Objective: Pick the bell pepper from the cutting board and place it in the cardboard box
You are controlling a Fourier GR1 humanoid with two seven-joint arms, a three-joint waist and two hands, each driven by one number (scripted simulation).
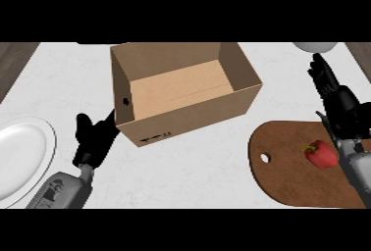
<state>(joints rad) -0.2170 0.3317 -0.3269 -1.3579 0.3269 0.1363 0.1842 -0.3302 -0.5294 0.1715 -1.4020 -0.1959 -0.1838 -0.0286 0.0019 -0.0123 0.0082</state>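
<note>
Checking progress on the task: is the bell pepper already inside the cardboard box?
No, the bell pepper lies on the cutting board, apart from the cardboard box.

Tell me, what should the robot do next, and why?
Probably bring the right hand back and down onto the bell pepper. The pepper lies untouched on the cutting board, and that open hand sits beyond it, holding nothing.

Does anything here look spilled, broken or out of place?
Nothing stands out. The bell pepper sits whole on the cutting board, and the cardboard box stands open and upright, merely turned at an angle on the counter.
</note>
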